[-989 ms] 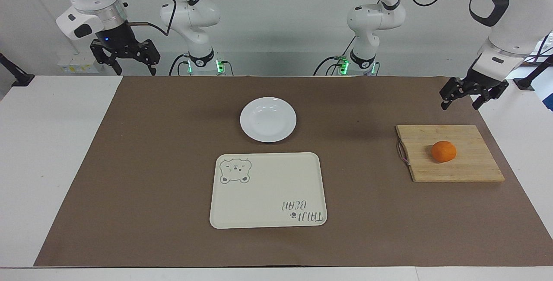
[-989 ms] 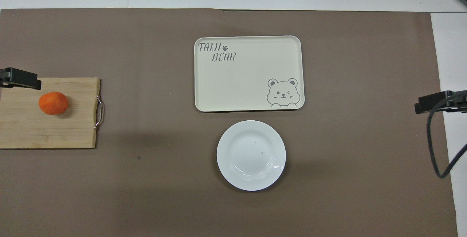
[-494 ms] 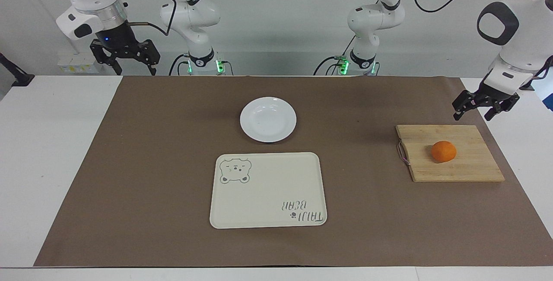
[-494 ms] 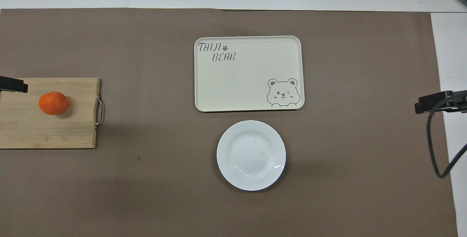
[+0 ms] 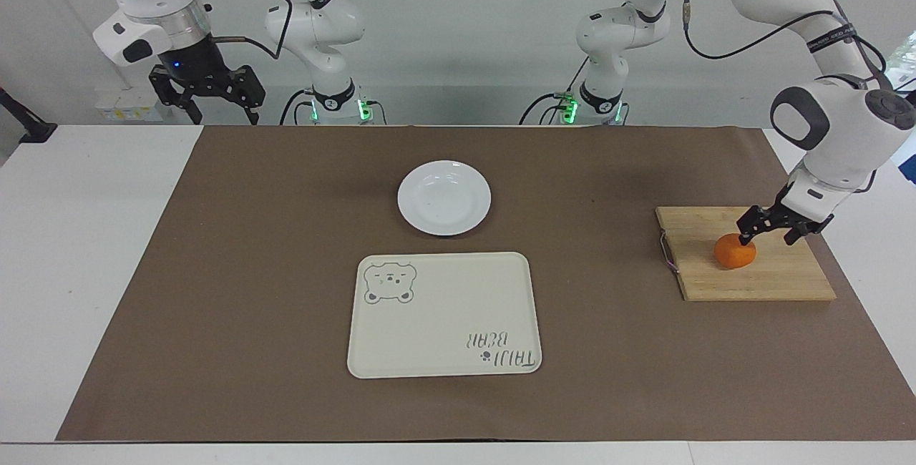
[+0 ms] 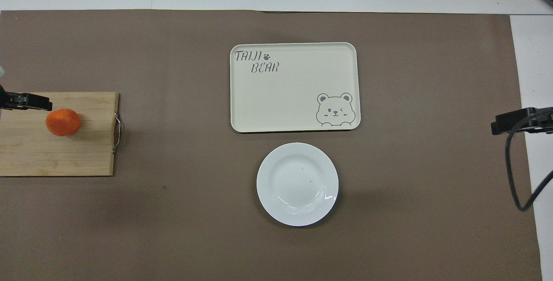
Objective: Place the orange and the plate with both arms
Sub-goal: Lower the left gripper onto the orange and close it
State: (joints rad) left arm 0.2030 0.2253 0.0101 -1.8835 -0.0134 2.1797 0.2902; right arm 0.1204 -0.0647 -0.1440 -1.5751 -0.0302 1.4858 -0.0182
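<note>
Left gripper [image 5: 768,236] hangs low over the cutting board [image 5: 766,279], fingers spread wide and empty, one fingertip at the top of the orange [image 5: 733,252]. Right gripper [image 5: 207,101] waits, also spread open and holding nothing, raised at the right arm's end of the table. Brown mat [image 5: 250,250] lies bare between the board and the cream tray [image 5: 444,322]. The white plate [image 5: 444,197] sits just beside the tray, nearer the robots. The orange is small, round and bright, resting on the board at the left arm's end.
</note>
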